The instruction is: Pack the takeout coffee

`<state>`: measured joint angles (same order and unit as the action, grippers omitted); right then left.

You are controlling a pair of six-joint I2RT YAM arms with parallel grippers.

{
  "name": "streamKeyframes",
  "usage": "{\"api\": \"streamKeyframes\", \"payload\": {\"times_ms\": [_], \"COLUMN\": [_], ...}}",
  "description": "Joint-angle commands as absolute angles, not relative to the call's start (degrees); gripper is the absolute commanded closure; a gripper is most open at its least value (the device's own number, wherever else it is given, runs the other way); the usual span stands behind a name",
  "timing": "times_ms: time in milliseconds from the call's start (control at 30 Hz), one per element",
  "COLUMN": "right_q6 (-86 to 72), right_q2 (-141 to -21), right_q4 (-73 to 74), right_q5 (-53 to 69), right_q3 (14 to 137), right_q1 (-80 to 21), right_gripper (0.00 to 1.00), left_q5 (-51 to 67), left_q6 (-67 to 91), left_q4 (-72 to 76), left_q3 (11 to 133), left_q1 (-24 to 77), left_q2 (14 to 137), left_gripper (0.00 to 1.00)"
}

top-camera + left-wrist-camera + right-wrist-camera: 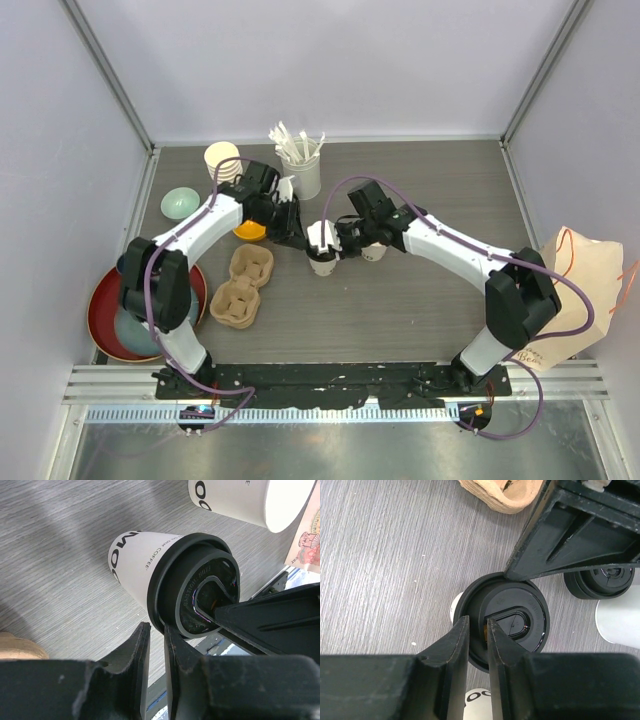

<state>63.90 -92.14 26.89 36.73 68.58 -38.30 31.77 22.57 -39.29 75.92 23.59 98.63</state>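
Crowding one lidded cup (150,562): left hand (155,630), right hand (477,622), both pressed together; one pulp carrier (252,265) (232,303) nearby

2 robot arms rise from a black rail (330,380) along the near edge of the desk. The left arm (200,232) and right arm (455,250) each have smooth white links between chunky black joint housings, with a purple cable (148,300) looping loosely alongside. The left gripper (156,635) and right gripper (476,625) are matte black, each with 2 flat, angular, lightly scuffed fingers.
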Motion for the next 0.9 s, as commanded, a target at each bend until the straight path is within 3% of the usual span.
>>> {"api": "streamKeyframes", "payload": {"times_ms": [0,100,600,867], "right_q6": [61.9,60.7,52.9,49.6], "right_q2": [-92.5,-92.1,-91.4,-89.6], "right_q4": [24.7,23.0,13.5,8.9], "right_q5": [34.3,34.0,31.9,26.6], "right_q3": [65.6,64.3,54.6,49.8], "right_q1": [-38.3,-38.4,-38.5,-40.2], "right_gripper": [0.76,0.77,0.99,0.99], "left_q5": [33.0,33.6,35.2,35.3], "left_q6": [22.9,22.9,23.6,23.6], "left_q4": [-38.5,-38.6,-38.5,-38.6], "left_q3": [76.5,77.2,77.3,76.9], "left_q1": [23.6,23.6,23.6,23.6], "left_q2": [100.4,100.7,103.1,103.5], "left_gripper": [0.8,0.8,0.81,0.82]}}
